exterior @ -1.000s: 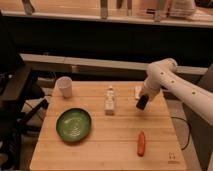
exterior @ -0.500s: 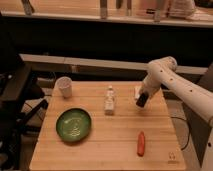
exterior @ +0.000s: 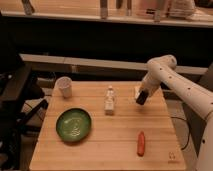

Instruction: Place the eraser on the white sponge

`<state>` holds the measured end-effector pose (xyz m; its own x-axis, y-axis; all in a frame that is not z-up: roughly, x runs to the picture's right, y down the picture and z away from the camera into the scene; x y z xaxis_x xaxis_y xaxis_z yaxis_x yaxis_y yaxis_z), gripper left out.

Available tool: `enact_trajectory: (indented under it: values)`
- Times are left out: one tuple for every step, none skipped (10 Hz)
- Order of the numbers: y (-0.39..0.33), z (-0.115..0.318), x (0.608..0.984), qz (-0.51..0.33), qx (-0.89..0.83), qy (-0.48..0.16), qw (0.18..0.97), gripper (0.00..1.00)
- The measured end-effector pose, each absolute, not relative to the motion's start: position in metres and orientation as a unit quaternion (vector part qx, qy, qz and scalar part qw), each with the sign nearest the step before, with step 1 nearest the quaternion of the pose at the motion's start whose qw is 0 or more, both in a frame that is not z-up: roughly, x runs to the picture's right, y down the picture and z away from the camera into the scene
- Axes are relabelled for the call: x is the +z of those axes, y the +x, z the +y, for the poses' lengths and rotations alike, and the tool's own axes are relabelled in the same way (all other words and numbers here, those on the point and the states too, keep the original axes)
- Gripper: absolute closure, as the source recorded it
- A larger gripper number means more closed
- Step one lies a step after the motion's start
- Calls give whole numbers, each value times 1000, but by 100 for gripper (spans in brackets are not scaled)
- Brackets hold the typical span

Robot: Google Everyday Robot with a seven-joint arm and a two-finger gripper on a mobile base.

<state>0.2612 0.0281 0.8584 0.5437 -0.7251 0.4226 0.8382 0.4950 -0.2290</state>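
My gripper (exterior: pixel 141 98) hangs at the end of the white arm, which reaches in from the right over the table's far right part. It is shut on the eraser (exterior: pixel 141 100), a small dark block at its tip. The eraser is held well above the wood. The white sponge (exterior: pixel 136 90) lies directly behind and to the left of the gripper. Only a pale sliver of it shows, and the arm hides the remainder.
On the wooden table (exterior: pixel 107 145) stand a white cup (exterior: pixel 64 86) at the far left, a green plate (exterior: pixel 73 124) at the front left and a white bottle-like figure (exterior: pixel 109 100) in the middle. An orange carrot-shaped stick (exterior: pixel 141 143) lies at the front right.
The gripper has shifted very slightly to the back, toward the sponge, still holding the dark block. Nothing else on the table has moved.
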Motion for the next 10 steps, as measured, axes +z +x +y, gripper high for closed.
enact_trajectory:
  values:
    - [263,25,860,-136,-457,-205,855,100]
    - [263,23,862,-136,-457,-204,855,100]
    - [263,22,863,-136,-457,-202,855,100]
    - [264,22,863,-136,-457,-202,856,100]
    - [265,22,864,-136,-457,-202,856,100]
    - [266,22,865,-136,-456,-201,856,99]
    - [266,21,865,-136,-456,-200,856,94]
    - [268,21,866,-136,-455,-199,857,92]
    - [269,20,867,-135,-454,-198,858,92]
    - [270,19,868,-135,-454,-197,859,92]
